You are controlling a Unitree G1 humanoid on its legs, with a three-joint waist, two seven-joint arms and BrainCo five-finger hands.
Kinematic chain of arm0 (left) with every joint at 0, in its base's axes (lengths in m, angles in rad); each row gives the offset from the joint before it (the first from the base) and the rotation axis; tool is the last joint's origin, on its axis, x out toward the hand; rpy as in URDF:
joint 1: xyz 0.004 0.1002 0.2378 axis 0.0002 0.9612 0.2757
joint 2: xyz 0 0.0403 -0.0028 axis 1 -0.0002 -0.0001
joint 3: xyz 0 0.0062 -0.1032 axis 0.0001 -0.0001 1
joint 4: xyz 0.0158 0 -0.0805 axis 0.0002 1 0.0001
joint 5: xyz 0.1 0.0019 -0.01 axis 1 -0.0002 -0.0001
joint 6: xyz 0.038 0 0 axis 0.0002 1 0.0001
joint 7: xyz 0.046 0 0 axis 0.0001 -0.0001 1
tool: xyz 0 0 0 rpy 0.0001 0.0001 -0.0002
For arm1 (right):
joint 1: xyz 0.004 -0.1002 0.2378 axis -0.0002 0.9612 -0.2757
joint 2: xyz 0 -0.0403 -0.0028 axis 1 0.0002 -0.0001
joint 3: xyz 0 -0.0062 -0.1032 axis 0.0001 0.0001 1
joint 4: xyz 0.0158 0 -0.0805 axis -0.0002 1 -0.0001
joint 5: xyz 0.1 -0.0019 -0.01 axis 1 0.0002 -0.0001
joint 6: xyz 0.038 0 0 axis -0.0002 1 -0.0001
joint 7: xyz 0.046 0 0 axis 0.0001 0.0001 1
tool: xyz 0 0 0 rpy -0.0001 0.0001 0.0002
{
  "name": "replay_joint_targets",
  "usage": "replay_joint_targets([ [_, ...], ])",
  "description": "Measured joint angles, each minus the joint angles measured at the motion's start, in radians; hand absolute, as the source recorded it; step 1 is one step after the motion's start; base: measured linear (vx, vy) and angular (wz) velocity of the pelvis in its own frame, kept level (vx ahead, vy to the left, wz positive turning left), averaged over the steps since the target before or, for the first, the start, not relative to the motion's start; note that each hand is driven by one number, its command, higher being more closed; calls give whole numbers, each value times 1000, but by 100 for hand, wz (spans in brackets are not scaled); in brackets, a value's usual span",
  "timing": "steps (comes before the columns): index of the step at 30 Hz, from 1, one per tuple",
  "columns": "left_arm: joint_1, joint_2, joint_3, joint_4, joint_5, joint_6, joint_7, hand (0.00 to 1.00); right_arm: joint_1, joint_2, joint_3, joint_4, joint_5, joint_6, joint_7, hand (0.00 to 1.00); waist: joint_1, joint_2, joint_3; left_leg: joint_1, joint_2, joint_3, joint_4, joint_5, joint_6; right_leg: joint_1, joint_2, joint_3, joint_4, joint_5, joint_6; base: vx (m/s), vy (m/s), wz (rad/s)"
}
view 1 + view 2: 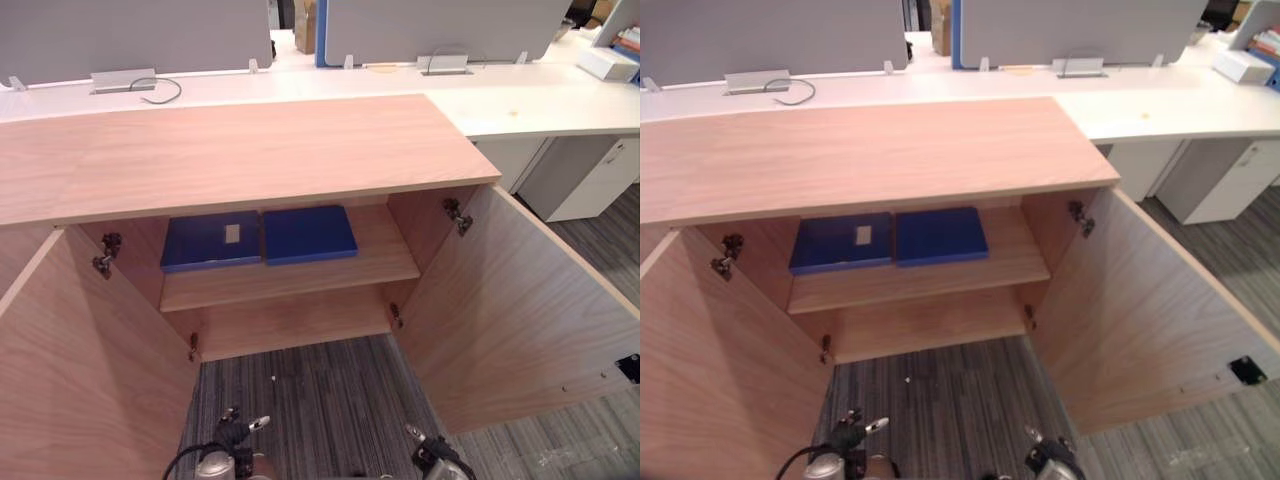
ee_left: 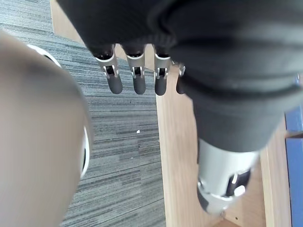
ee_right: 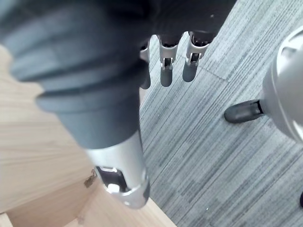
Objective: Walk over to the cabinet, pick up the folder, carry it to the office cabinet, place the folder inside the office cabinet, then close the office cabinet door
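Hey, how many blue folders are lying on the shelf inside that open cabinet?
2. The labelled folder lies flat on the shelf at left, the plain folder just to its right. The cabinet top hides the back, so more may be there.

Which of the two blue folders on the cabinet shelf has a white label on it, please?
The folder on the left: it carries a small white label on its cover, while the folder on the right, lying beside it, is plain blue.

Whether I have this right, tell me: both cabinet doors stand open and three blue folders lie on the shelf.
Wrong count: the left eye view shows two, not three: a labelled folder beside a plain folder on the shelf. Both doors stand open.
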Motion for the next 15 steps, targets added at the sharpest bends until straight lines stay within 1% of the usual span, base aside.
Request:
replay_joint_targets([
  [1, 2, 1, 19, 5, -25, 0, 0, 0, 0, -8, 0, 1, 0, 0, -1, 0, 0, -3, 10, -8, -24, -9, -36, -21, 0, -1, -23, 8, 4, 0, 0, 25, 119, -18],
  [2, 4, 0, 27, 7, -38, -1, 1, 0, 1, -10, 0, 2, 1, 0, -1, 0, 1, -4, 15, -9, -38, -11, -72, -20, 0, -3, -35, 14, 5, 0, 1, 13, 147, -22],
  [3, 9, -2, 46, 10, -57, -1, 2, 0, 4, -13, 1, 0, 1, 0, 0, 0, 1, -4, 16, -9, -69, -19, -167, -9, -7, -4, -62, 21, 5, -3, 5, 24, 146, -17],
  [4, 9, -2, 55, 14, -64, -1, 2, 0, 6, -14, 3, -1, 1, 0, 0, 0, 1, -2, 16, -10, -81, -25, -214, -1, -9, -3, -73, 26, 4, -5, 8, 107, 277, -23],
  [5, 11, -11, 83, 28, -69, -1, 3, 0, 11, -18, 16, -2, 1, 0, 0, 0, 7, 1, 11, 4, -111, -34, -286, 97, -13, 0, -101, 40, 4, -5, 36, 150, 271, -20],
  [6, 11, -16, 97, 35, -68, -1, 3, 0, 8, -19, 24, -2, -1, 0, 0, 0, 8, 5, 7, 18, -134, -22, -314, 128, 6, 2, -123, 47, -2, 0, 56, 243, 327, -18],
  [7, 9, -16, 103, 40, -66, 0, 3, 0, 7, -14, 31, -2, -4, 0, 0, 0, 8, 0, 5, 18, -145, -6, -322, 124, 9, -1, -132, 47, -6, 3, 61, 225, 198, -6],
  [8, 2, -16, 110, 43, -62, -1, 3, 0, 2, -13, 46, -1, -17, 0, 0, 0, 8, -12, 7, 13, -166, 2, -304, 112, 32, 0, -145, 49, -17, 9, 58, 284, 204, -3],
  [9, -3, -17, 127, 43, -61, 1, 3, 0, -4, -7, 50, -1, -29, 0, 0, 0, 15, -13, 8, 8, -184, 12, -272, 88, 45, 11, -166, 49, -26, 27, 77, 228, 143, -2],
  [11, -2, -19, 144, 47, -56, 4, 3, 0, -14, 0, 55, -1, -34, 0, 2, 0, 16, -10, 7, 18, -198, 18, -246, 57, 55, 36, -183, 48, -39, 37, 94, 261, 166, -3],
  [12, -2, -16, 143, 48, -56, 6, 3, 0, -17, 7, 61, -1, -35, 0, 3, 0, 21, -12, 3, 17, -201, 18, -234, 38, 54, 39, -188, 47, -39, 43, 106, 238, 135, -3],
  [13, -2, -16, 143, 48, -56, 6, 3, 0, -19, 9, 61, 0, -35, 1, 3, 0, 24, -13, 2, 14, -201, 17, -227, 27, 55, 39, -193, 47, -38, 44, 107, 167, 93, -8],
  [14, -6, -17, 143, 47, -57, 5, 2, 0, -22, 10, 60, 2, -37, 2, 3, 0, 34, -16, 2, 11, -205, 18, -211, -1, 58, 33, -203, 47, -22, 31, 128, 187, 125, -11],
  [15, -11, -19, 140, 47, -57, 6, 2, 0, -22, 7, 60, 4, -39, 6, 4, 0, 35, -16, 2, 11, -213, 21, -194, -43, 64, 22, -225, 47, 24, 5, 162, 147, 120, -15],
])
